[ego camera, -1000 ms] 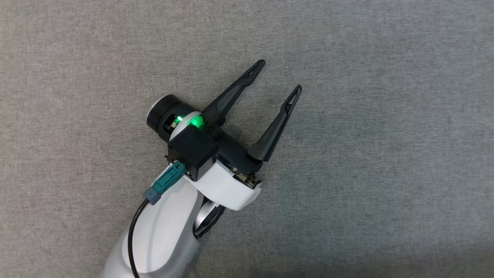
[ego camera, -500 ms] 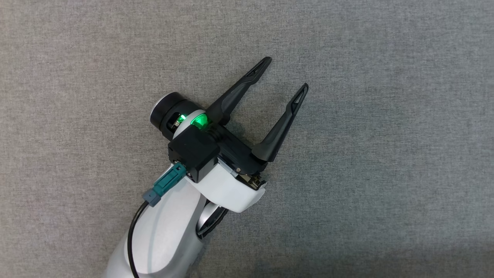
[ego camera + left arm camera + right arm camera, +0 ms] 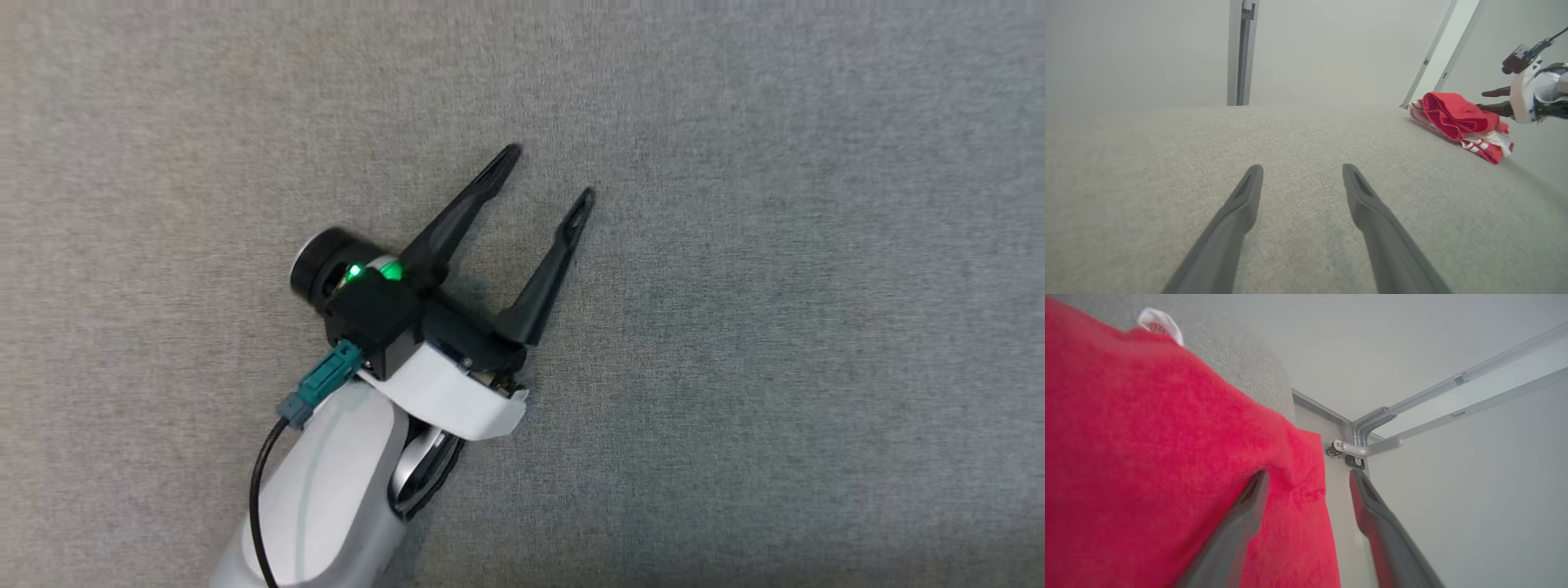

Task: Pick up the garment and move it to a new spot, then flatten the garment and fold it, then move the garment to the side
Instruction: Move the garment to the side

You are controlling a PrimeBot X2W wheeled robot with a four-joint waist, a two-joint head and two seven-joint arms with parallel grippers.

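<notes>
The garment (image 3: 1455, 116) is a bunched red cloth with white stripes, lying at the far right edge of the grey table in the left wrist view. My right gripper (image 3: 1492, 100) reaches in from the right, fingers apart around the garment's near end. In the right wrist view the red garment (image 3: 1147, 457) covers the left side, its edge hanging between the open fingers of the right gripper (image 3: 1308, 475) and over the left fingertip. My left gripper (image 3: 549, 174) stands open over bare table with nothing between its fingers (image 3: 1237, 212).
The grey fabric table (image 3: 816, 286) spreads all around the left arm. A metal post (image 3: 1240, 53) rises behind the table's far edge. Slanted rails (image 3: 1447, 45) and a corner bracket (image 3: 1359, 447) stand by the garment's corner.
In the head view the left gripper has shifted left and slightly down, its fingers still fully open. The picture is blurred now, so the camera may have moved.
</notes>
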